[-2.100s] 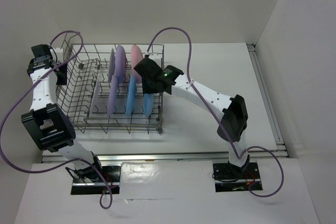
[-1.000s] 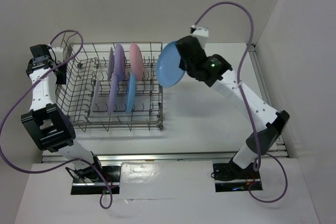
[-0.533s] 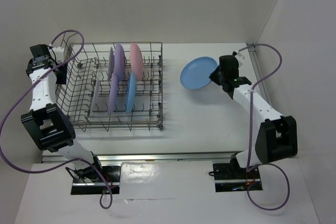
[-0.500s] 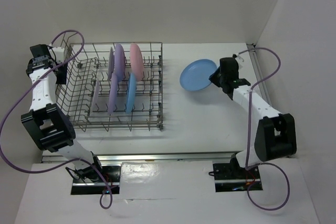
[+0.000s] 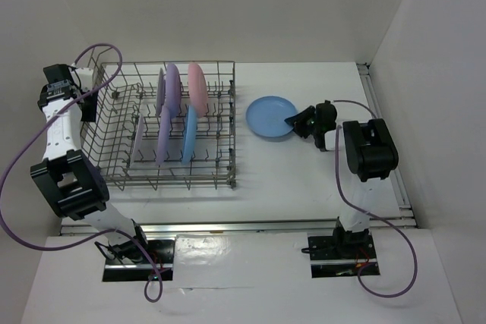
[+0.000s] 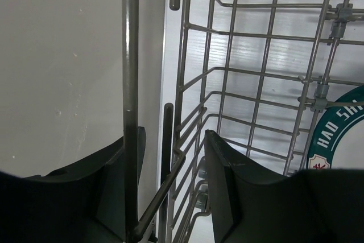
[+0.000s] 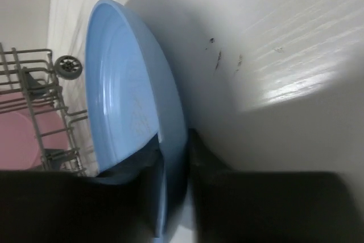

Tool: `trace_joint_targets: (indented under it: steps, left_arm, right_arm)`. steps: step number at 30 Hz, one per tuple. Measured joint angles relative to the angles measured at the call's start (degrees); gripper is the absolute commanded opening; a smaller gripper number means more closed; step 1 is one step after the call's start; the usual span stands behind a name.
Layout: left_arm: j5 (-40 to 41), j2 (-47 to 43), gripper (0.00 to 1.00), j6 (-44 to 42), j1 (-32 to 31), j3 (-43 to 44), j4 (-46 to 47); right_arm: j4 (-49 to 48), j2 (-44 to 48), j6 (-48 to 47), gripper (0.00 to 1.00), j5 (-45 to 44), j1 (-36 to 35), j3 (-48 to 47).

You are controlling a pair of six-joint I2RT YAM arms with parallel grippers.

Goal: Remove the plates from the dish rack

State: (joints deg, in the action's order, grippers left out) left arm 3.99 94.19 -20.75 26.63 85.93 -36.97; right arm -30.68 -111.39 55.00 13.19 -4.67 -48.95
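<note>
Sole legible marking: white capitals "HAO SH", truncated at the frame edge, printed on the dark teal rim of one plate (image 6: 341,132).

View from above of a white worktop (image 5: 304,180) with walls around it. A grey wire dish rack (image 5: 106,142) stands on the left. Plates stand on edge between its tines: a lavender plate (image 5: 174,89) and a pink plate (image 5: 197,85) at the back, and a second lavender plate (image 5: 162,136) and a racked blue plate (image 5: 189,134) in front. Just right of the rack, apart from it, a light blue plate (image 5: 268,117) lies face up. The right gripper (image 5: 298,121) has its fingers at that plate's right rim. The left gripper (image 5: 89,104) is at the rack's back-left corner. Purple cables (image 5: 15,165) loop off both arms.
</note>
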Motion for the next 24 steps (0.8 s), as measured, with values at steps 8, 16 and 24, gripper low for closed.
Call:
trace_joint_targets:
  steps: [8, 16, 24]
  left_arm:
    - [1.25, 0.0, 0.6, 0.0, -0.02, 0.02, -0.46]
    - [1.97, 0.04, 0.6, 0.07, -0.11, 0.02, -0.46]
    - [2.58, 0.07, 0.61, 0.02, -0.2, 0.0, -0.28]
  right_arm:
    - [7.19, 2.16, -2.4, 0.75, 0.42, 0.15, -4.13]
    - [41.22, 17.51, -8.02, 0.84, -29.55, -6.69, -13.16]
    - [44.63, 17.9, -26.38, 0.87, -38.36, -37.07, -39.69]
